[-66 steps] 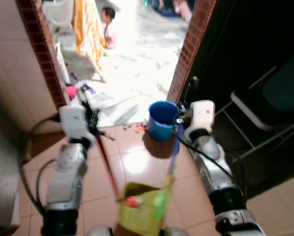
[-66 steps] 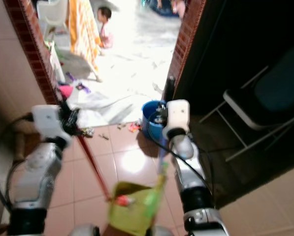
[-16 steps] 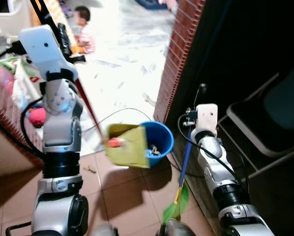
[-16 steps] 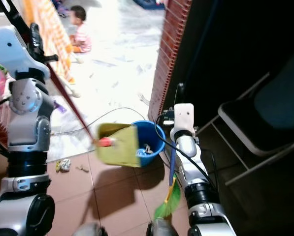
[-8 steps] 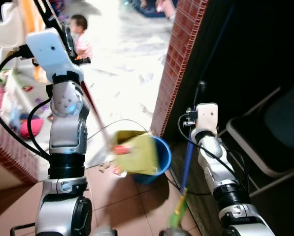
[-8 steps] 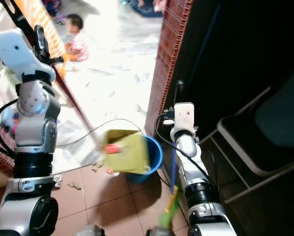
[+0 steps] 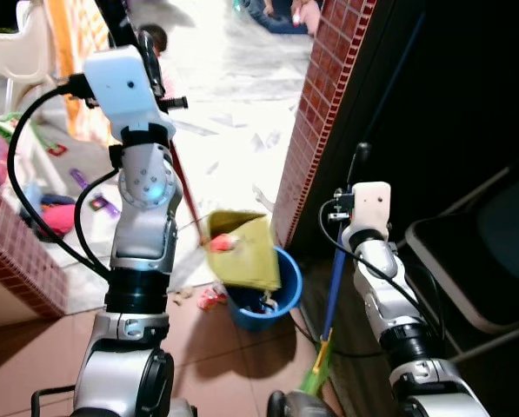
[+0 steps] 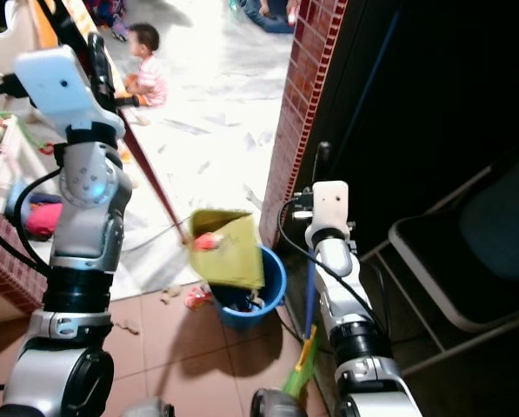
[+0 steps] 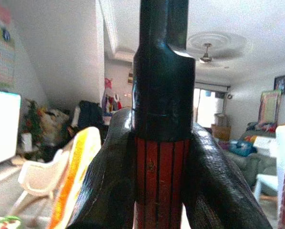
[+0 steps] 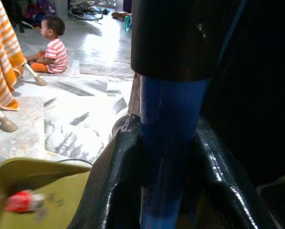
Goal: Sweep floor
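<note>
Dustpan [image 7: 243, 252] now tipped over bucket [image 7: 281, 295], hanging below left gripper [image 9: 160, 157].

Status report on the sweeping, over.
Left gripper clamps red dustpan handle; yellow-green dustpan tipped over blue bucket. Right gripper clamps blue broom handle. Child beyond doorway.

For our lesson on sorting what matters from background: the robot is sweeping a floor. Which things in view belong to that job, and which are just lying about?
Belonging to the job:
dustpan, on its red handle in the left gripper
broom, in the right gripper
blue bucket
scraps on the tiles

Just lying about:
folding chair
white high chair
orange cloth
</note>
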Robot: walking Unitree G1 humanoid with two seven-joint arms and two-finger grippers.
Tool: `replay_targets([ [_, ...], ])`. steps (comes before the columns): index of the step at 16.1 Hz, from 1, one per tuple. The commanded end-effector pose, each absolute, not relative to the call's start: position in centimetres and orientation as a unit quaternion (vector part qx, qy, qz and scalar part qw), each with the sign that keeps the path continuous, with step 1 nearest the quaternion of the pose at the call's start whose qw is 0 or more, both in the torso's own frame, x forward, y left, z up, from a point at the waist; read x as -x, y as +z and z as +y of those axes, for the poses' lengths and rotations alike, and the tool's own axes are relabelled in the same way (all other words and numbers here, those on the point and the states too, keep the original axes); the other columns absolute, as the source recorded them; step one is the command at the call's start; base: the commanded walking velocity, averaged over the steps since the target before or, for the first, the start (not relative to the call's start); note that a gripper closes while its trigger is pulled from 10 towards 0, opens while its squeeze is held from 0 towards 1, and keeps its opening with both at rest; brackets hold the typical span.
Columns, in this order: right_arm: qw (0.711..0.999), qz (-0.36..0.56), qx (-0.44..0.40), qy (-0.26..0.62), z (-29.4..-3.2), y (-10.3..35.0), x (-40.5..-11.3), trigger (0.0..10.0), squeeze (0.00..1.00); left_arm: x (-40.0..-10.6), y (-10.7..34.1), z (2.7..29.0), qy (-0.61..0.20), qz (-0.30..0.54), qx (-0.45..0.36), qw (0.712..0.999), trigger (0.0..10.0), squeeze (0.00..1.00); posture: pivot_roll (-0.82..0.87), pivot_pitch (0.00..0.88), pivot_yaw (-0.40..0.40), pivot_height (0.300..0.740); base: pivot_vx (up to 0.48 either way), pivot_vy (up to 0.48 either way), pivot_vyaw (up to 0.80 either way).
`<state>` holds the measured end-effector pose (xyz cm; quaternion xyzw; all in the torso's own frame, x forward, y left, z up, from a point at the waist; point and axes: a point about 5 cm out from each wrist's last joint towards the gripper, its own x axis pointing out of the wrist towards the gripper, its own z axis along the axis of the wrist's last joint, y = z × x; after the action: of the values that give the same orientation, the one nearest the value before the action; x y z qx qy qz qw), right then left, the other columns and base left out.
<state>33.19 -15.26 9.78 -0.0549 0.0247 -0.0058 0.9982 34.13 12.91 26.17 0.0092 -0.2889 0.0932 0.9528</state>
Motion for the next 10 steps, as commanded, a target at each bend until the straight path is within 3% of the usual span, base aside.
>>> replay_targets([
  [1, 0.998, 0.01, 0.061, -0.01, -15.7, 10.4, -33.4, 10.0, 0.0, -33.7, 28.2, 11.9, 0.08, -0.341, -0.018, 0.937, 10.0, 0.0, -0.01, 0.0, -0.047, 0.74, 0.0, 0.0, 0.0],
  [4, 0.998, 0.008, 0.06, -0.009, -15.7, 10.6, -33.4, 10.0, 0.0, -33.5, 27.8, 10.3, 0.06, -0.367, -0.067, 0.926, 10.0, 0.0, -0.02, 0.0, -0.05, 0.74, 0.0, 0.0, 0.0],
  [10, 0.998, 0.003, 0.061, -0.003, -15.5, 10.7, -33.1, 10.0, 0.0, -33.9, 27.2, 8.0, 0.04, -0.377, -0.071, 0.923, 10.0, 0.0, -0.05, 0.001, -0.047, 0.74, 0.0, 0.0, 0.0],
])
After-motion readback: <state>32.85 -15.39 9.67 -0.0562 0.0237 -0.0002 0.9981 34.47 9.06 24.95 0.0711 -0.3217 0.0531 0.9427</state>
